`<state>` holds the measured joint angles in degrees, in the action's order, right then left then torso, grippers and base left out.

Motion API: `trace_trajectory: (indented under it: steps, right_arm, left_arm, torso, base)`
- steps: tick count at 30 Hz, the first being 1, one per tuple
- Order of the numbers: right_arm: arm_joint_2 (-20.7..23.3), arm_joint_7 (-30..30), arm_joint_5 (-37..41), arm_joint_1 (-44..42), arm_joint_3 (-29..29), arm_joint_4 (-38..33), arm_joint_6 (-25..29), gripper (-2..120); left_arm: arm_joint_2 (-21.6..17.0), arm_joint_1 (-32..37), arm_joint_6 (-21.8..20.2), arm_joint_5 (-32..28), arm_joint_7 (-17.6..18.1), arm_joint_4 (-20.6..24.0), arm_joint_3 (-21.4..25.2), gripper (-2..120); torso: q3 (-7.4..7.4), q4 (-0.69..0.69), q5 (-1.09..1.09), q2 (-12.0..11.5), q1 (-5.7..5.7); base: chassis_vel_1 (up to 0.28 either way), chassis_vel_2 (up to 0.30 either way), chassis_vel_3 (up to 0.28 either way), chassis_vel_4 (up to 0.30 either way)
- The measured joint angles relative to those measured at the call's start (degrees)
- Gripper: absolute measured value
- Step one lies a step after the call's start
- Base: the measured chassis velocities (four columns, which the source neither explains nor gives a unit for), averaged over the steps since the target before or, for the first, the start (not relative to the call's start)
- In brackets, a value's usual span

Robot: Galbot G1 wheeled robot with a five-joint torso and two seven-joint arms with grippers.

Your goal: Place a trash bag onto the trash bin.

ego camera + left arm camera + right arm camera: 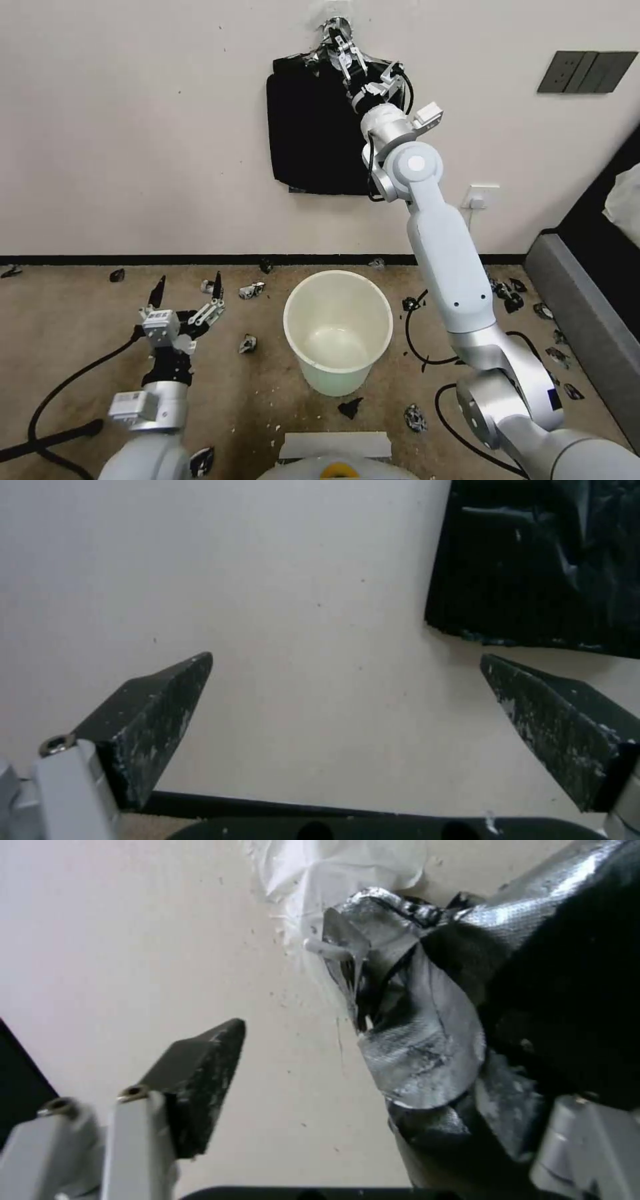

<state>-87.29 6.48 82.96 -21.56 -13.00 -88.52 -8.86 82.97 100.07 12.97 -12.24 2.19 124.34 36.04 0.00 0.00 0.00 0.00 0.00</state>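
Note:
The round white trash bin (338, 331) stands upright and unlined on the carpet in front of me. A single loose trash bag is out of view. A flat stack of black bags (313, 133) (533, 565) hangs on the wall, its top bound in silver tape (420, 1040). My right gripper (337, 37) (387, 1055) is raised to that taped top, open, with the tape and black plastic covering one finger. My left gripper (189, 283) (345, 657) is open with nothing in it, held low to the left of the bin and pointing at the wall.
Small black plastic scraps (248, 344) and black cables (417, 347) lie on the carpet around the bin. A grey-edged piece of furniture (587, 320) lines the right side. A wall socket (479, 197) and a dark switch panel (585, 71) are on the wall.

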Motion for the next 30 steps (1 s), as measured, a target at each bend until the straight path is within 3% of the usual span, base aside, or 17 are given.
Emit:
trace_trajectory:
  steps: [3,16,21,30]
  right_arm:
    - [-0.36,-0.78,0.00,0.61,-0.26,0.92,0.35,63]
    - [-2.04,-1.24,-1.10,0.93,-1.18,1.92,0.87,22]
    - [-1.89,-1.36,-1.65,0.64,-1.64,2.18,1.22,0]
    - [0.34,-5.98,-6.37,-0.94,1.17,0.99,3.99,0]
  left_arm:
    - [-0.14,0.07,0.18,-0.62,0.03,0.70,0.14,100]
    - [-0.24,0.27,0.49,-1.38,0.21,1.42,0.38,100]
    - [-0.28,-0.02,0.54,-1.39,0.22,0.88,0.18,100]
    - [-0.55,-0.28,0.45,-1.50,0.29,0.41,0.00,100]
  torso:
    - [0.00,0.00,0.00,0.00,0.00]
    - [0.00,0.00,0.00,0.00,0.00]
    - [0.00,0.00,0.00,0.00,0.00]
    - [0.00,0.00,0.00,0.00,0.00]
  base:
    - [0.000,0.000,0.000,0.000]
    - [0.000,0.000,0.000,0.000]
    - [0.000,0.000,0.000,0.000]
    - [0.000,0.000,0.000,0.000]
